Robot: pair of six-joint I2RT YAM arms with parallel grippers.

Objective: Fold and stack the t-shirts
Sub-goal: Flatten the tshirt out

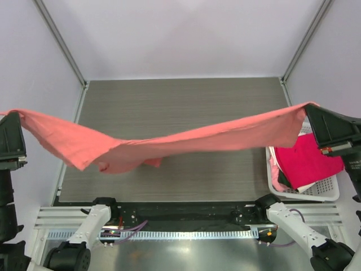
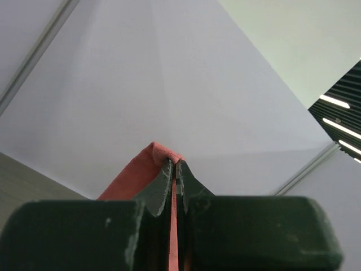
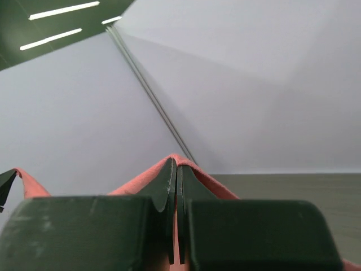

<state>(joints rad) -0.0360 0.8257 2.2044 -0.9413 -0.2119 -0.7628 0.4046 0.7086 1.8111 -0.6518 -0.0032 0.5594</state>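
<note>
The salmon-coral t-shirt (image 1: 186,138) hangs stretched in the air across the table between both grippers, sagging lowest at the left of centre. My left gripper (image 1: 16,116) is shut on its left end, high at the far left; in the left wrist view the cloth (image 2: 132,179) is pinched between the fingertips (image 2: 167,172). My right gripper (image 1: 309,107) is shut on its right end, high at the right; the right wrist view shows the cloth (image 3: 214,183) over the closed fingertips (image 3: 171,168). The crimson-pink t-shirt (image 1: 307,158) and a bit of white cloth (image 1: 309,187) lie in the basket.
The white plastic lattice basket (image 1: 330,195) stands at the table's right edge, below my right gripper. The grey wood-grain table (image 1: 180,99) lies under the hanging shirt. White enclosure walls with metal corner posts (image 1: 62,42) surround the table.
</note>
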